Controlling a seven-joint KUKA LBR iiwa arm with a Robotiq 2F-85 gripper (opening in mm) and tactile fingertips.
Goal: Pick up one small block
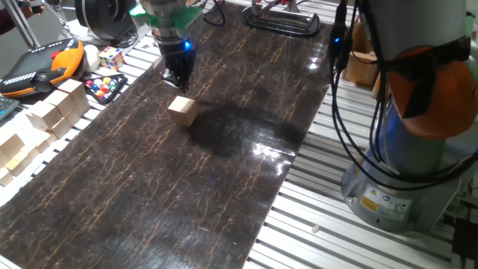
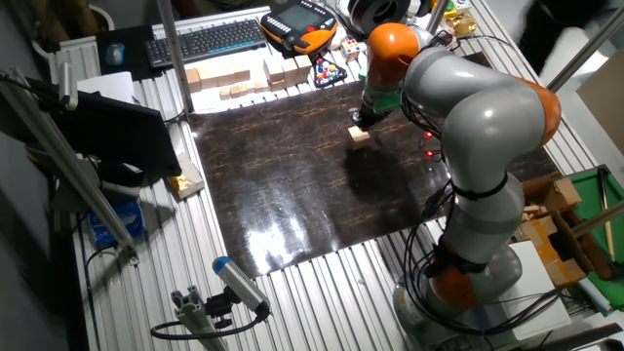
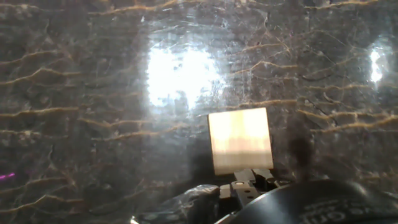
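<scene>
small block (image 1: 182,111) on table, just below tool (image 1: 179,78)

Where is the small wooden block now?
The small wooden block lies on the dark marble-patterned mat, just below the gripper, apart from the pale blocks at the mat's edge.

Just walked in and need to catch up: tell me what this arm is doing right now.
The KUKA arm is going for the small wooden block lying alone on the dark marble-patterned mat. Its gripper hangs just beside and above the block and is not holding it; the block rests on the mat. The hand view shows the block close ahead of the fingers. Whether the jaws are open is hard to tell. The larger pale blocks and the puzzle cube sit off the mat.
</scene>
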